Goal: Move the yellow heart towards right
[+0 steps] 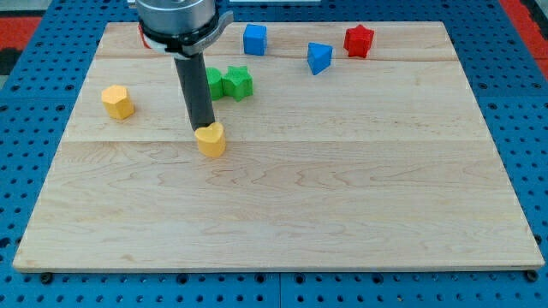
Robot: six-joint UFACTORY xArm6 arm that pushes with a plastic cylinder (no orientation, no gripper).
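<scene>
The yellow heart point(211, 139) lies on the wooden board point(282, 214), left of the middle. My tip point(202, 129) stands right at the heart's upper left edge, touching or almost touching it. The dark rod rises from there to the arm's head at the view's top.
A yellow hexagon block point(117, 102) sits at the left. A green star point(238, 82) and another green block point(214, 82), partly hidden by the rod, lie above the heart. A blue cube point(255, 39), a blue block point(318, 58) and a red star point(359, 41) lie along the top.
</scene>
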